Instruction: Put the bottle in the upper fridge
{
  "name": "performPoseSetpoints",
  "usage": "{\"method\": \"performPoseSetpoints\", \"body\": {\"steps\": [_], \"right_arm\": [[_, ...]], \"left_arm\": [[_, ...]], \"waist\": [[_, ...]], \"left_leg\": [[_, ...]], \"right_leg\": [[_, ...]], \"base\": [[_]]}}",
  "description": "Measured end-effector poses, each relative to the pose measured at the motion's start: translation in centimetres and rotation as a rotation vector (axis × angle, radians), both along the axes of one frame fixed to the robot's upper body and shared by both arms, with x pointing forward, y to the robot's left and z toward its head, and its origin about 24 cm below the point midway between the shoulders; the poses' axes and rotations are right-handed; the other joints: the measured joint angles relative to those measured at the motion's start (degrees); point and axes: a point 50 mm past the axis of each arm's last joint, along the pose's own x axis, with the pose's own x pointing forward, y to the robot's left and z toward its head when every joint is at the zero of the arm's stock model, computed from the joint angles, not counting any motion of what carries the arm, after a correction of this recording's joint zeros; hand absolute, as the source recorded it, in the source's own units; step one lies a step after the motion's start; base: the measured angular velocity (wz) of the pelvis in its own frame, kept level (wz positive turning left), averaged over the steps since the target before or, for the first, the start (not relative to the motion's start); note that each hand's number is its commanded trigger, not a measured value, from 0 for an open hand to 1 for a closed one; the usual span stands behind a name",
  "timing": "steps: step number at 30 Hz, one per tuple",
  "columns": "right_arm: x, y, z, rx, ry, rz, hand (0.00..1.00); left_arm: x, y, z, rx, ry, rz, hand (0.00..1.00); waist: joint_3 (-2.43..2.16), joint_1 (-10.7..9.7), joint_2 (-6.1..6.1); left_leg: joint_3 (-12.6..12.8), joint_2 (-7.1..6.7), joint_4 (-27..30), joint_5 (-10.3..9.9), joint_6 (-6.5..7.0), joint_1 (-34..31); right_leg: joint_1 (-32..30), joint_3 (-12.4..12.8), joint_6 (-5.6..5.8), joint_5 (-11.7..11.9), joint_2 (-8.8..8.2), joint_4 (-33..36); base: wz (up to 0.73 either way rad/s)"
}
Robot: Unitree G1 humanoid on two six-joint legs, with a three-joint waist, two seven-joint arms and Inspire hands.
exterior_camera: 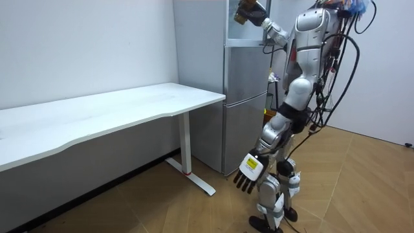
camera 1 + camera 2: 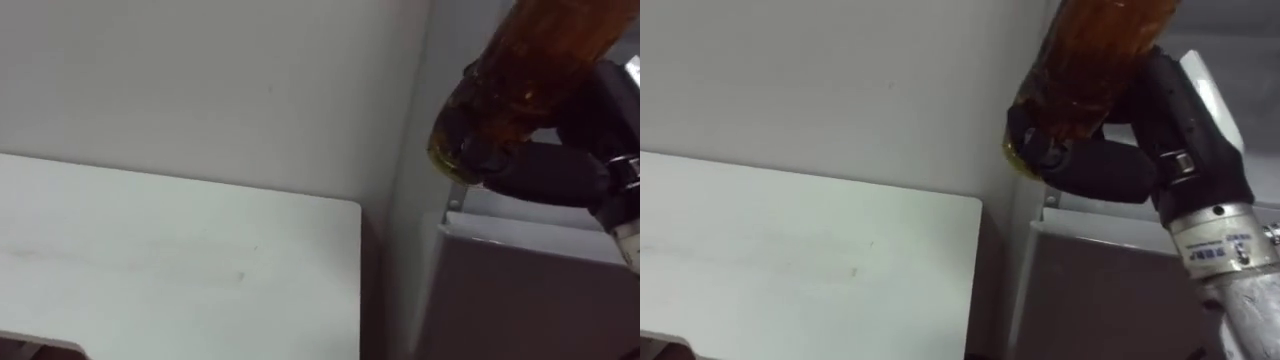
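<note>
Holds bottle (image 2: 530,60) tilted, long axis toward upper right of frame, base clenched in fingers of right hand (image 2: 545,172) beside fridge (image 1: 244,110), with left hand (image 1: 249,169) slack at lower centre.

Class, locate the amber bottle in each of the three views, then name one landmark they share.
Left eye view: bottle at upper right, gripped by the right hand.
Room view: bottle at top centre, raised at the fridge.
Right eye view: bottle at top, right of centre.
Shared landmark: the white table.
</note>
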Motion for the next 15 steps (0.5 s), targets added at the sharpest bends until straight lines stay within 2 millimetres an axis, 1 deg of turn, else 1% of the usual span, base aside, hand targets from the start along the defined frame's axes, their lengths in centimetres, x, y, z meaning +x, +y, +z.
{"method": "performPoseSetpoints", "body": {"steps": [2, 4, 6, 8, 12, 15], "right_arm": [[-0.1, -0.3, 0.2, 0.005, -0.008, -0.014, 1.0], [-0.3, -1.0, 0.4, 0.015, -0.022, -0.043, 1.0], [-0.5, -1.6, 0.4, 0.025, -0.027, -0.068, 1.0], [-0.8, -2.4, 0.3, 0.04, -0.027, -0.109, 1.0], [-0.9, -3.2, 0.0, 0.064, -0.026, -0.157, 1.0], [-1.2, -3.7, -0.3, 0.055, -0.019, -0.202, 1.0]], "left_arm": [[0.0, 0.0, 0.0, -0.001, 0.0, 0.0, 0.0], [-0.3, 0.0, 0.0, -0.003, 0.005, 0.005, 0.0], [-0.5, 0.2, 0.0, -0.004, 0.004, 0.019, 0.0], [-0.6, 0.3, 0.1, -0.006, -0.005, 0.03, 0.0], [-1.1, 0.3, 0.1, -0.008, 0.003, 0.039, 0.0], [-1.1, 0.3, 0.1, -0.005, 0.004, 0.041, 0.0]], "waist": [[0.01, -0.4, 0.03], [0.02, -0.9, 0.05], [0.02, -1.7, -0.07], [0.08, -1.9, -0.16], [0.13, -3.1, -0.09], [0.16, -3.2, -0.03]], "left_leg": [[0.5, 0.1, -0.1, 0.0, -0.01, 0.0], [1.2, 0.21, -0.2, -0.1, 0.0, 0.1], [1.4, 0.22, -0.2, -0.1, 0.03, -0.1], [1.6, 0.22, -0.3, -0.2, 0.07, -0.1], [1.7, 0.24, -0.3, -0.3, 0.12, -0.1], [1.9, 0.29, -0.4, -0.3, 0.09, -0.2]], "right_leg": [[-0.3, 0.2, 0.0, 0.0, 0.02, 0.1], [-0.9, 1.3, -0.02, 0.0, 0.13, 0.2], [-1.1, 1.4, -0.05, 0.0, 0.15, 0.2], [-1.2, 1.6, -0.05, 0.0, 0.15, 0.2], [-1.3, 1.6, -0.04, 0.0, 0.12, 0.2], [-1.8, 1.6, -0.03, 0.0, 0.17, 0.1]], "base": [[-0.17], [-0.19], [-0.08], [-0.05], [-0.01], [-0.02]]}}
